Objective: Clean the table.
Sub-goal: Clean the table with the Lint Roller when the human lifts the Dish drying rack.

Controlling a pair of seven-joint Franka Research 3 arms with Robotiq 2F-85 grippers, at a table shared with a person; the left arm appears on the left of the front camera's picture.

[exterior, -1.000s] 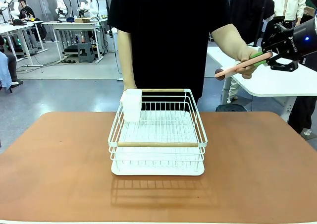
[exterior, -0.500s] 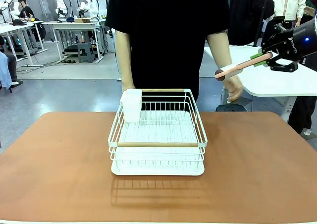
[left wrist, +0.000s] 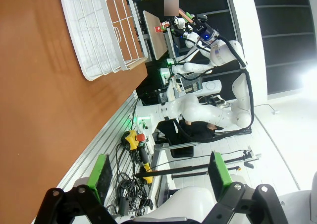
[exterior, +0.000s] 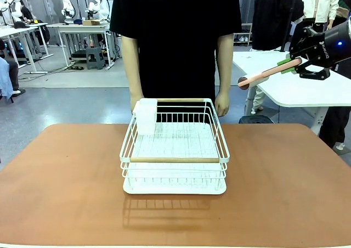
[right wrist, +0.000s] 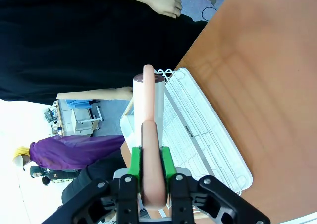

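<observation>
Clamped in the right end effector (exterior: 289,65): the pink handle of a roller (exterior: 263,73), white roll end pointing toward the person. Held high, out past the far right corner of the terracotta counter (exterior: 285,171). Spread wide, the left end effector (left wrist: 161,174), nothing between its green pads, just off the counter's edge. Mid-counter, a white wire rack (exterior: 174,144), white holder (exterior: 146,116) hooked on its far left corner. Behind it, the person's hand (exterior: 222,102) hanging at the far edge.
</observation>
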